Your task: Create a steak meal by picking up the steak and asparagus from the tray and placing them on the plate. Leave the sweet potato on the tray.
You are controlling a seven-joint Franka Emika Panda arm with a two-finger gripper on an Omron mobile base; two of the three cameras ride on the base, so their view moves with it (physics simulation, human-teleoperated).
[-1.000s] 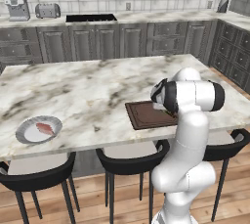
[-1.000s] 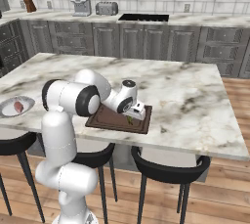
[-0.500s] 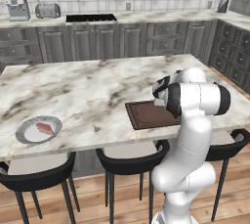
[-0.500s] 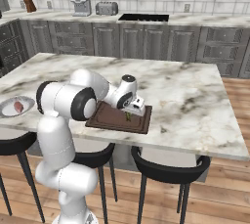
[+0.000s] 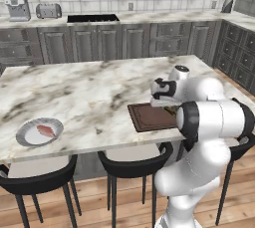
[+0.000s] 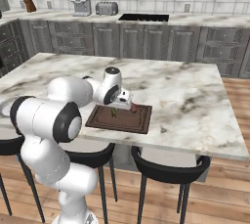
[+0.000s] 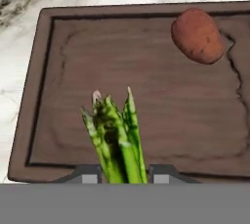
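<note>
The asparagus [image 7: 114, 135], a bunch of thin green stalks, is held above the dark brown tray [image 7: 146, 66] and runs back between my fingertips. My gripper [image 7: 127, 175] is shut on the asparagus, a finger pressing each side of the stalks. Over the tray [image 6: 128, 123] the gripper [image 6: 118, 106] points down at the asparagus [image 6: 113, 113]. The sweet potato [image 7: 197, 34], a rounded red-brown lump, rests in the tray's far corner. At the counter's left end the steak [image 5: 46, 131] lies on the round plate [image 5: 25, 133]. In the left base view my arm hides part of the tray [image 5: 147, 117].
The tray sits near the front edge of a marble island. Black stools [image 5: 132, 165] stand under that edge. A back counter with a toaster [image 5: 48, 10], a coffee machine [image 5: 17, 7] and a black cooktop runs along the wall.
The jaws have narrowed onto the asparagus. The hand has risen a little over the tray. The steak and plate have stayed put.
</note>
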